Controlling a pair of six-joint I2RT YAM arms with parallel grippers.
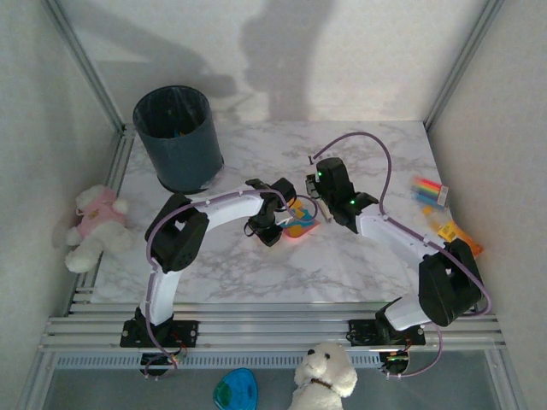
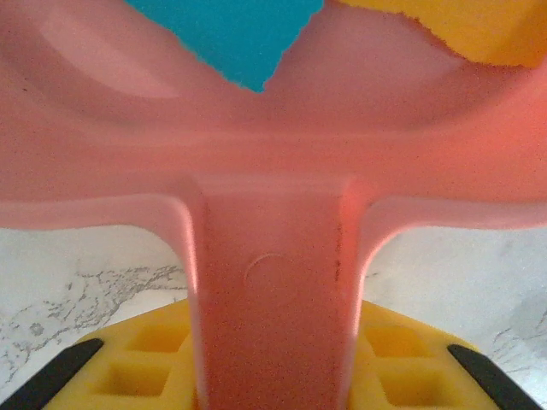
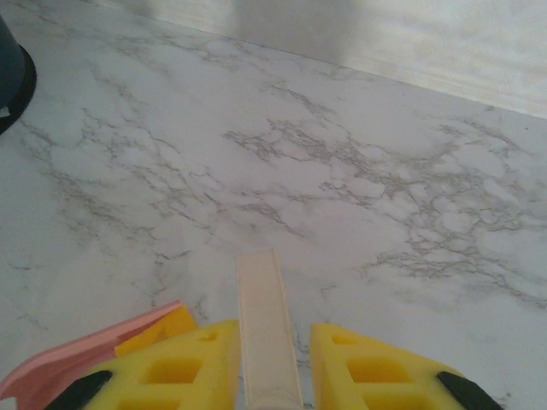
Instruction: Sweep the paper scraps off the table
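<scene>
A pink dustpan (image 1: 301,225) lies near the middle of the marble table (image 1: 256,278). My left gripper (image 1: 270,224) is shut on its handle (image 2: 273,290), the yellow pads (image 2: 141,367) pressed to both sides. In the pan lie a teal paper scrap (image 2: 235,34) and an orange-yellow paper scrap (image 2: 479,26). My right gripper (image 1: 318,203) sits just right of the pan, shut on a cream brush handle (image 3: 267,316) that points across the table. In the right wrist view the pan's pink edge (image 3: 51,376) shows at the lower left, with an orange-yellow piece (image 3: 158,329) against it.
A dark bin (image 1: 178,137) stands at the table's back left. Striped packets (image 1: 430,190) and an orange packet (image 1: 457,232) lie by the right edge. A pink-and-white plush toy (image 1: 92,224) sits off the left side, a white one (image 1: 325,376) in front of the rail.
</scene>
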